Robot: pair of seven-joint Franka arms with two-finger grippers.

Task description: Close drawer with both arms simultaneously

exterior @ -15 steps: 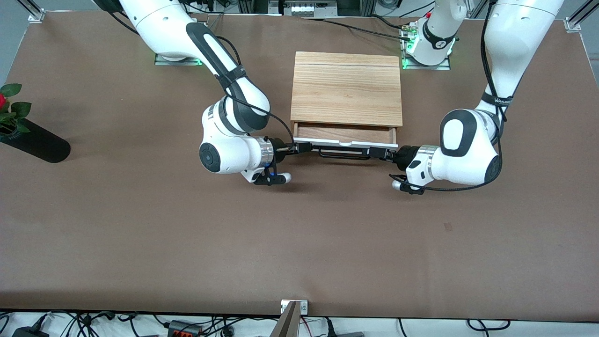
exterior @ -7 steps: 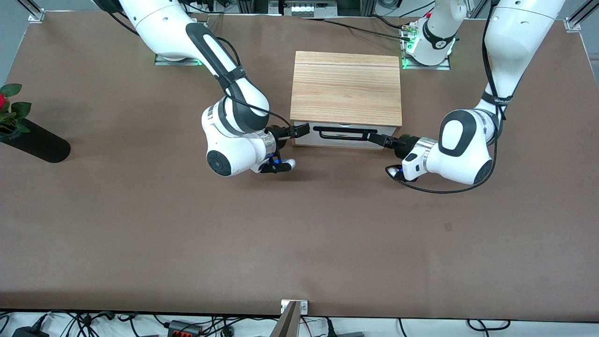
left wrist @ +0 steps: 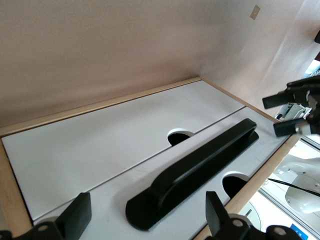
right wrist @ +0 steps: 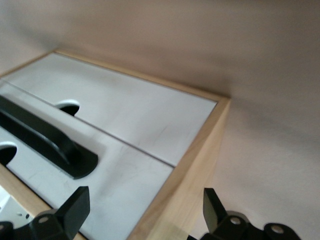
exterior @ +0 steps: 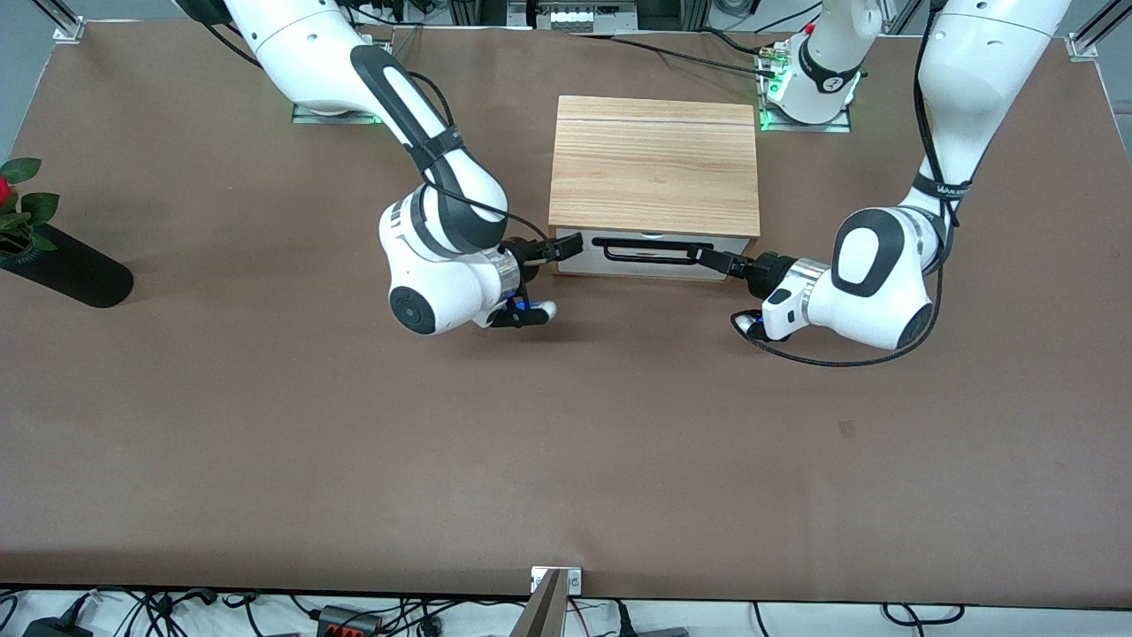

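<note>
**Drawer flush in box, both grippers at its front**

Drawer (exterior: pixel 653 255) sits upper centre of the front view, pushed fully into the light wooden box (exterior: pixel 654 166). White front panel is level with the box frame; no interior wood visible. Black bar handle (exterior: pixel 653 252) runs across the panel's middle.

Right gripper (exterior: pixel 566 245) is at the panel end toward the right arm's end of the worktop (exterior: pixel 566 442), left of centre in the front view. Fingers are apart and hold nothing. The right wrist view shows both finger tips (right wrist: pixel 75 205) spread wide, with the box corner and the end of the handle (right wrist: pixel 47 145) in between, untouched. Tips appear to rest against or just beside the panel edge; contact can't be confirmed.

Left gripper (exterior: pixel 718 261) is at the other end of the panel, right of centre in the front view, just beside the handle end. Fingers are apart and empty as well. The left wrist view shows the tips (left wrist: pixel 77 216) spread, with the handle (left wrist: pixel 195 177) lying across the white panel (left wrist: pixel 100 145) between them, not clamped. The right gripper (left wrist: pixel 292 107) shows farther off in that view.

Both arms are bent low, wrists level with the drawer front, elbows out toward the sides of the frame.

A black vase (exterior: pixel 66 265) with a red flower lies at the left edge of the front view, well apart from the box.
</note>
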